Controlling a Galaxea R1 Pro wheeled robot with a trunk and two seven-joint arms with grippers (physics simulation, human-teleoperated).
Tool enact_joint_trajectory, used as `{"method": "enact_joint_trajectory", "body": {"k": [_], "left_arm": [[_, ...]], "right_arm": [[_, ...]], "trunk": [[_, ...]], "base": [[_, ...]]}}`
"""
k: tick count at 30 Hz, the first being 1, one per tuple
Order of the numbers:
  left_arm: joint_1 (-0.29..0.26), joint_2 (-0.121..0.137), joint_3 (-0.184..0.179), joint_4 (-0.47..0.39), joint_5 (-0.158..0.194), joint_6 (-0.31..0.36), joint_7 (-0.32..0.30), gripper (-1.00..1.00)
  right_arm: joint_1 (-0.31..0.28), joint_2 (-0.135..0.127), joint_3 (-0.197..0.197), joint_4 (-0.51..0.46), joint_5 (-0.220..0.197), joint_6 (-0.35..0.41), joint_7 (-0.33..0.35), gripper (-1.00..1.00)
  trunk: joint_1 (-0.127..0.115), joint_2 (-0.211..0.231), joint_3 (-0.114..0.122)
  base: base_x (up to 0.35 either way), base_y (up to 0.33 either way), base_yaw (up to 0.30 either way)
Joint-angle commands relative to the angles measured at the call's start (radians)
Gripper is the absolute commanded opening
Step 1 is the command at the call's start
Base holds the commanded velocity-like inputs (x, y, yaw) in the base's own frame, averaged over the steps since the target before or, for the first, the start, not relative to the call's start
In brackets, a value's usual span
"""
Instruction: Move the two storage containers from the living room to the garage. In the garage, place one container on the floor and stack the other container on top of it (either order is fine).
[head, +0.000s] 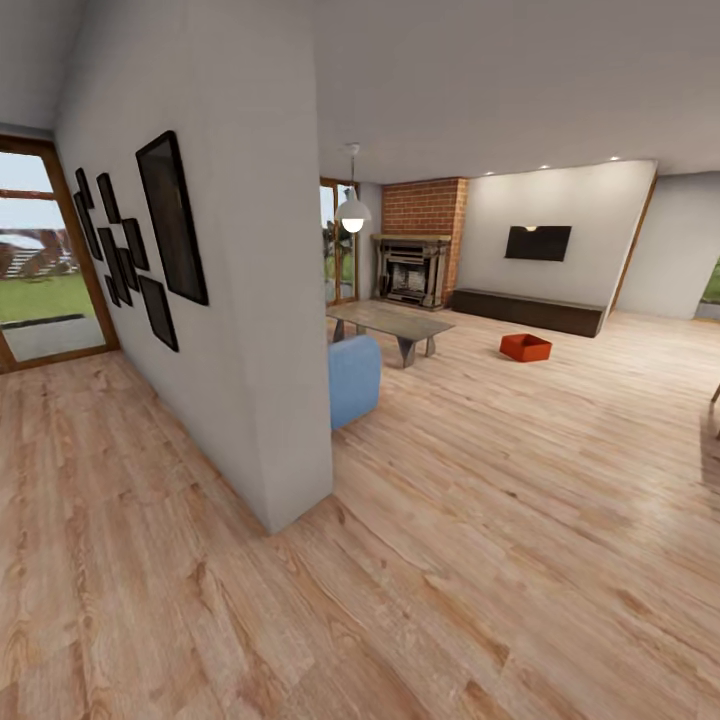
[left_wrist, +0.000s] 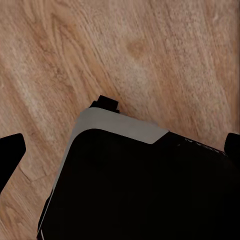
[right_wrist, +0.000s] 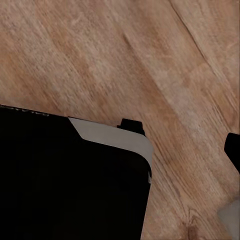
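Observation:
One red-orange open-topped storage container (head: 525, 347) sits on the light wood planks of the living room, far ahead and to the right, between the grey low table (head: 392, 323) and the long dark bench. It stands well out of arm's reach. In the left wrist view my left gripper (left_wrist: 120, 147) hangs open above the robot's black base, with one dark fingertip at each edge of the picture and nothing held. In the right wrist view one far-spread fingertip (right_wrist: 233, 150) of my right gripper (right_wrist: 120, 150) shows over bare planks, nothing between the fingers. The garage is out of view.
A white wall end (head: 290, 420) with black frames juts out just ahead on the left. Behind it are a blue sofa arm (head: 353, 378), a brick fireplace (head: 415, 265) and a wall TV (head: 538, 243). Open plank floor (head: 520, 520) stretches right. Glass doors (head: 40, 260) lie far left.

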Motion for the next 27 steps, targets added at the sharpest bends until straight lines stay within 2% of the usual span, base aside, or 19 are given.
{"method": "enact_joint_trajectory", "body": {"k": [1, 6, 27], "left_arm": [[-0.001, 0.000, -0.002, 0.000, 0.005, -0.002, 0.003, 1.00], [-0.001, 0.000, -0.002, 0.000, 0.004, -0.002, 0.003, 1.00], [-0.001, 0.001, -0.001, 0.000, 0.006, -0.003, 0.003, 1.00]], "right_arm": [[-0.002, 0.002, 0.007, 0.003, -0.011, -0.005, -0.005, 1.00], [-0.001, -0.005, 0.005, 0.003, -0.010, -0.005, 0.003, 1.00], [-0.002, -0.008, 0.004, 0.004, -0.018, -0.005, 0.004, 1.00]], "trunk": [[0.001, -0.001, -0.001], [0.001, -0.001, -0.001], [0.001, -0.001, -0.001]], "base": [[0.294, 0.000, -0.020], [0.293, 0.000, -0.169], [0.263, 0.000, -0.297]]}}
